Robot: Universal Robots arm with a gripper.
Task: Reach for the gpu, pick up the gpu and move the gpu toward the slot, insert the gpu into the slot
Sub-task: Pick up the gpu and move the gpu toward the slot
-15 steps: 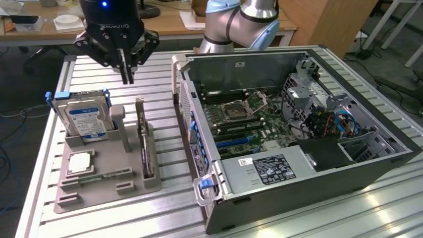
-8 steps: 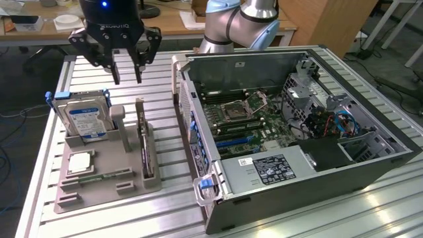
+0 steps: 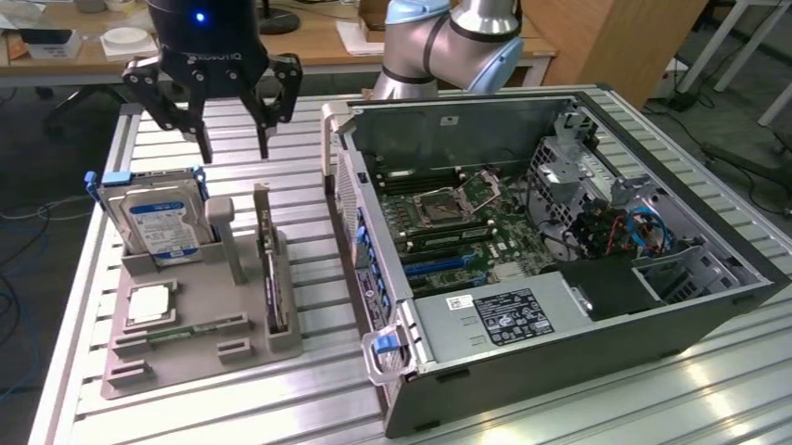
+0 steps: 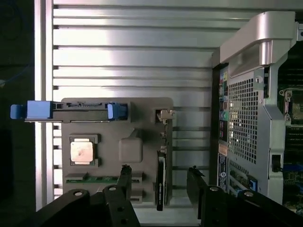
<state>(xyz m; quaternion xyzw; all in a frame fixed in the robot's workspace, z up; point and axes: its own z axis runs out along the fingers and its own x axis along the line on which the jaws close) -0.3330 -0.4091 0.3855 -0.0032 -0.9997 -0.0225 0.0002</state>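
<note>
The gpu is a dark card standing on edge in the right-hand slot of a grey holder tray, its silver bracket at the far end. From the wrist view I look straight down on the gpu's thin top edge. My gripper hangs open well above the far end of the tray, holding nothing. Its two black fingers straddle the line of the card in the wrist view, gripper. The blue slot lies on the motherboard inside the open computer case.
The holder tray also carries a silver hard drive with blue handles, a CPU and a green memory stick. The open computer case lies at the exterior view's right on a ribbed metal table.
</note>
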